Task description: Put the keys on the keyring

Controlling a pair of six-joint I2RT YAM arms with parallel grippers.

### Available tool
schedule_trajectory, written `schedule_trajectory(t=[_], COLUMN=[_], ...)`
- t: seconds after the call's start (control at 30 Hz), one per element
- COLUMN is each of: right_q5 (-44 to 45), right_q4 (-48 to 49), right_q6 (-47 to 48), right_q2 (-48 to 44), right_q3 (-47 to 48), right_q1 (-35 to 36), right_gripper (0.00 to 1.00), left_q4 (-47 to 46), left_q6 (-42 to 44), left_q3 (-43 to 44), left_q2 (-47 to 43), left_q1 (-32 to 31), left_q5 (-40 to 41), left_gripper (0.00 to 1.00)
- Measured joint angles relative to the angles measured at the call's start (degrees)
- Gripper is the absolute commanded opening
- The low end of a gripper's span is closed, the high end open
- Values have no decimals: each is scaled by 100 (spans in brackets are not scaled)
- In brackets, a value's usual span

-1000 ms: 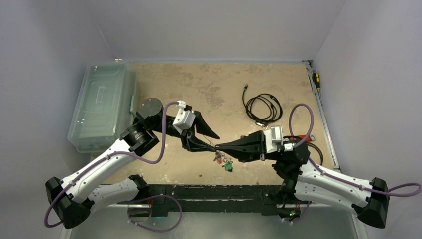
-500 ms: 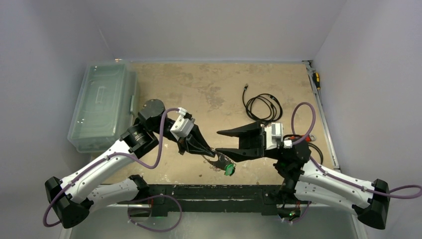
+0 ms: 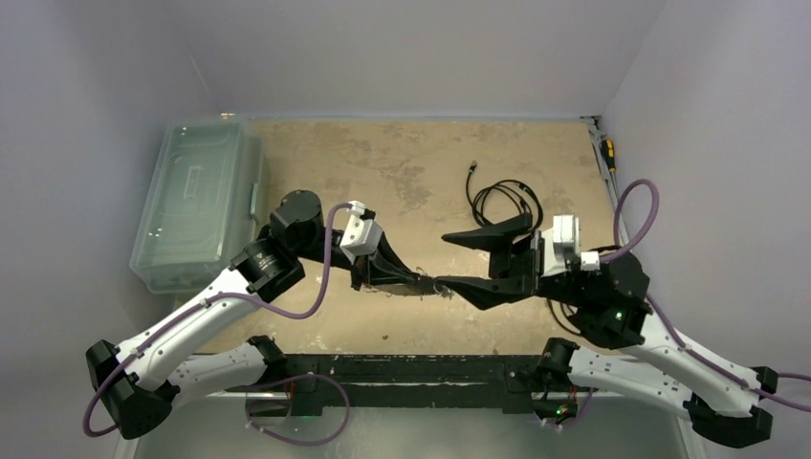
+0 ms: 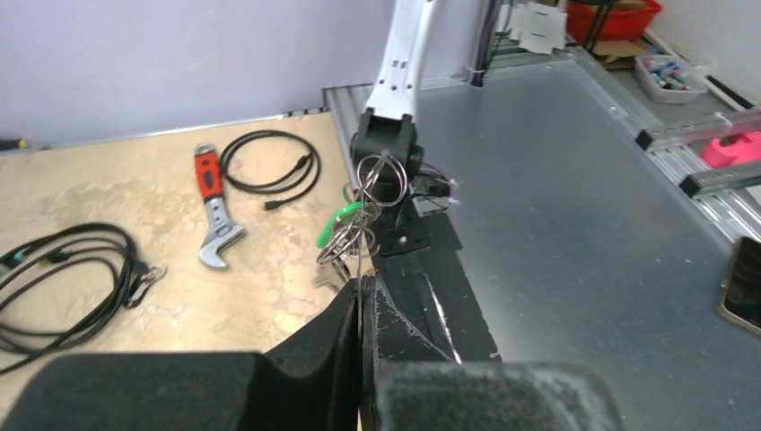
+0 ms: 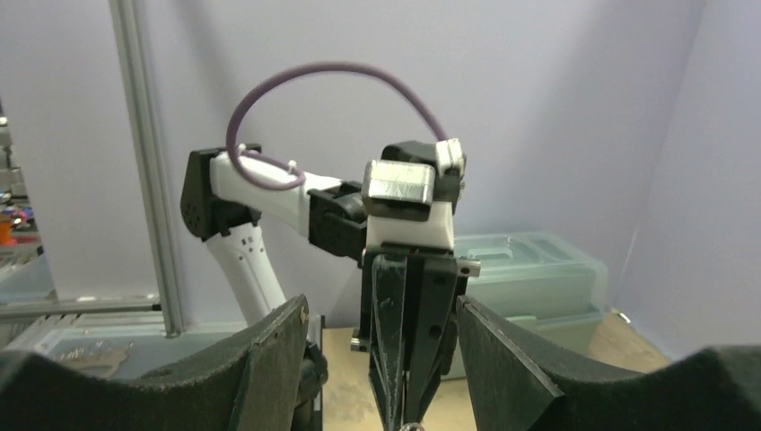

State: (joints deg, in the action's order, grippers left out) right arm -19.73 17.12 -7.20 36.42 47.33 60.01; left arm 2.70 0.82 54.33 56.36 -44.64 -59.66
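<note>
My left gripper [image 3: 421, 281] has its jaws clamped on the keyring [image 4: 377, 178], held up over the near tabletop [image 3: 383, 163] with the keys [image 4: 330, 269] bunched against it. The right gripper [image 3: 442, 262] gapes empty beside it. An off-centre bite could knock the bunch loose. The lidded clear bin [image 3: 196, 201], far left, shows nothing inside.

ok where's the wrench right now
In the left wrist view the wrench lies on the table between the small cable and the big cable, left of the dangling keys.
</note>
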Motion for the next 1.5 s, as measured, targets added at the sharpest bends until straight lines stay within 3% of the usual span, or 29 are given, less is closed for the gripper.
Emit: schedule_trajectory(t=[0.2,0.47,1.17,1.23,1.37,1.5], right_q5=[380,671,684,688,732,874], right_q4=[-1576,-2848,-3257,-3241,-3257,-3272], right_q6=[20,-76,-74,-61,-24,31], right_q2=[448,796,1045,1047,1054,1078], right_q3=[1032,1040,968,942,922,848], right_q1=[0,0,0,0,0,0], right_gripper=[60,56,41,43,61,66], left_q4=[225,302,304,339,393,393], left_q6=[186,306,337,337,339,339], left_q3=[0,0,-20,-22,-22,-22], left_q2=[-2,-46,-87,-87,-87,-101], left_q1=[0,0,0,0,0,0], left_q5=[505,841,960,962,977,977], left_gripper=[0,0,0,0,0,0])
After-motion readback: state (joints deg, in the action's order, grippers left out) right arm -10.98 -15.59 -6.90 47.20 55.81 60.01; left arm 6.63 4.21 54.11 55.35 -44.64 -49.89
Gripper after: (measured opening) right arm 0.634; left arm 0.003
